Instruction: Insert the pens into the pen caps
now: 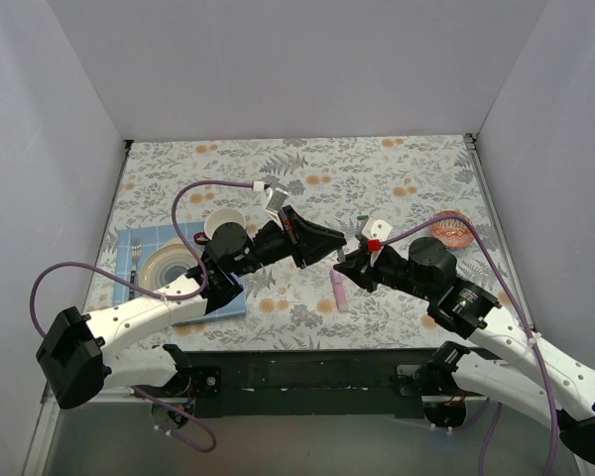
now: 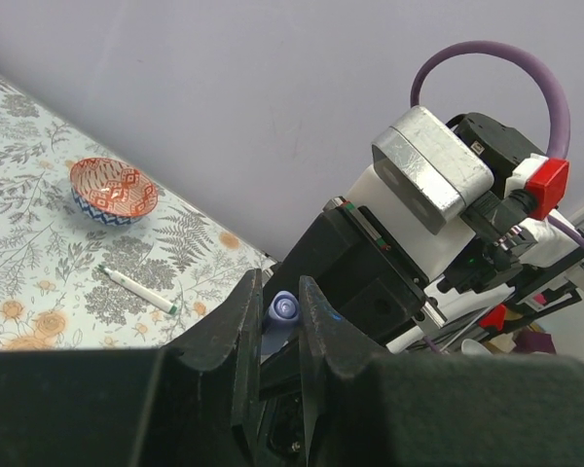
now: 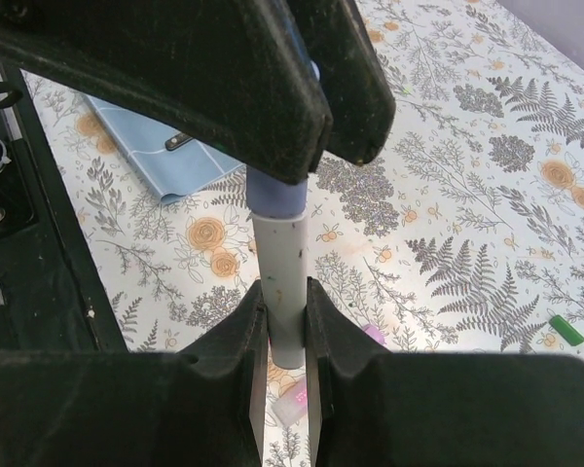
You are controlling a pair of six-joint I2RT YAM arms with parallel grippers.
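Where plain white walls point(image 1: 278, 59) close it in on three sides, the table point(image 1: 397, 169) shows open leaf-print cloth along its far edge, and the two arms meet above its middle. A blue mat point(image 1: 122, 238) lies at the near left with a fork point(image 1: 136, 260) on it and a white cup point(image 1: 223, 223) at its far corner. Toward the right wall stands a red-patterned bowl point(image 2: 114, 192), its patterned inside and outside showing. The left gripper point(image 2: 279, 284) has its jaws narrow on a lilac cap point(image 2: 284, 309). The right gripper point(image 3: 285, 289) has its jaws clamped on a white pen point(image 3: 277, 248), whose far end is at the mouth of that cap. On the cloth lie a pink pen point(image 1: 339, 293) just below the grippers, a green-tipped pen point(image 2: 139, 290) near the bowl, and a green cap point(image 3: 567, 329) well apart.
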